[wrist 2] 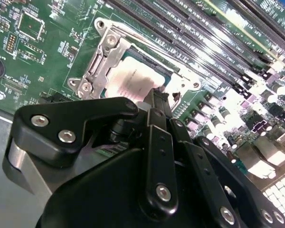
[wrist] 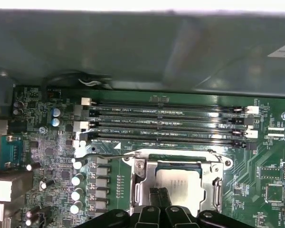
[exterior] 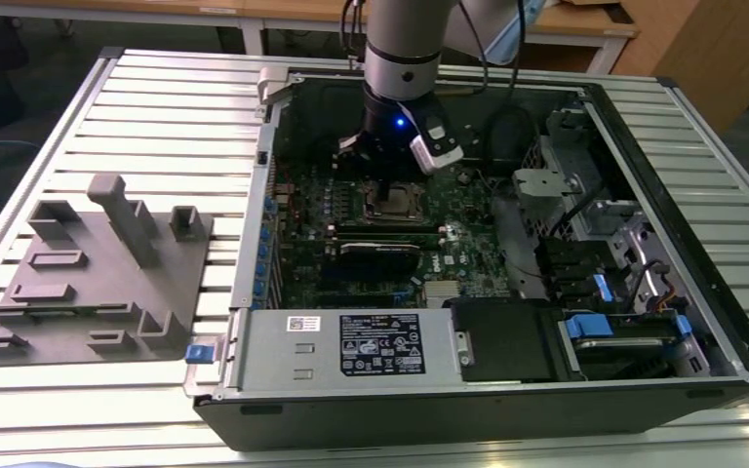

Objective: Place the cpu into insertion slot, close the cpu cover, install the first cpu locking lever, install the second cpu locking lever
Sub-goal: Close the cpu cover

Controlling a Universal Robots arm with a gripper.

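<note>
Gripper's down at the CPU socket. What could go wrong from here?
The gripper sits at the edge of the cpu and cpu cover; pressing off-centre could scrape the chip or bend the frame. The memory slots lie close beside that cover; a sideways sweep might catch them.

We count one open computer case point(exterior: 479, 414) and, within it, one green motherboard point(exterior: 309, 195) and one silver power supply point(exterior: 309, 356). On the board we count one cpu point(wrist: 178, 183), one cpu cover point(wrist: 141, 187), eight long memory slots point(wrist: 166, 121) and one long black card point(exterior: 377, 249). Outside the case we count one grey fixture block point(exterior: 89, 292), one slatted table point(exterior: 153, 97), and one robot arm point(exterior: 408, 39) with one gripper point(wrist: 159, 198).
</note>
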